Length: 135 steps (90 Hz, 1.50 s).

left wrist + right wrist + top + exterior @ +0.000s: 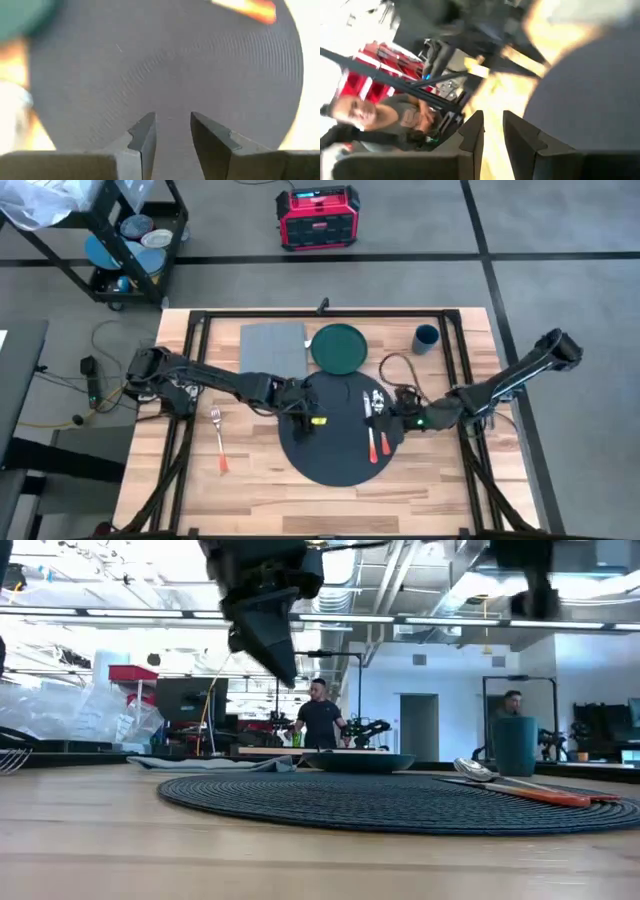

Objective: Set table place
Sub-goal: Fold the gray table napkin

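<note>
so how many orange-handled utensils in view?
3: fork on the bare table left of the placemat; spoon and knife on the placemat's right side.

The table [250, 490], a rectangular light-wood plank top on a black tube frame, is filling the middle of the scene. The table place [335, 460], a large round charcoal woven placemat, is lying flat at its centre.

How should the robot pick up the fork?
Best by the orange handle. The fork lies flat on the bare table, left of the placemat, tines pointing away toward the napkin. The left end effector is the nearer one, so it could come straight down and pinch the thin handle across its width.
</note>
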Each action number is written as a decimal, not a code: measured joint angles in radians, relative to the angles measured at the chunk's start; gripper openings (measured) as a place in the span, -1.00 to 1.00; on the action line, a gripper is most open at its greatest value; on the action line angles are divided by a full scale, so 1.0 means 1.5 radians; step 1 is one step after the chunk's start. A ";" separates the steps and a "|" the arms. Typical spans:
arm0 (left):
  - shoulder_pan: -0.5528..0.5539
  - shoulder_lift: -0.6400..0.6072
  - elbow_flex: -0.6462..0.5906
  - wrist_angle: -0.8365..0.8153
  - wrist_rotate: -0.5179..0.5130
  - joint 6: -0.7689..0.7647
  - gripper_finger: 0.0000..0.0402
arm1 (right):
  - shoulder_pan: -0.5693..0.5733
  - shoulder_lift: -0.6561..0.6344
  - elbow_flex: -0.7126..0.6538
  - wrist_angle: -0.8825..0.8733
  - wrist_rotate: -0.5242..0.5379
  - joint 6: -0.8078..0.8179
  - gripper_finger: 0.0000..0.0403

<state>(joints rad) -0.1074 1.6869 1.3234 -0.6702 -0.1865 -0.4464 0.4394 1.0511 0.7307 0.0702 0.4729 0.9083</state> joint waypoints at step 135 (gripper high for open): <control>0.331 0.131 0.053 -0.061 0.074 -0.151 -0.17 | -0.496 -0.011 0.227 -0.694 -0.158 -0.338 -0.33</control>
<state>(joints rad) 0.3885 1.8839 1.4033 -0.7618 -0.0751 -0.6735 -0.3050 1.0340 1.0710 -0.9709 0.2356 0.4019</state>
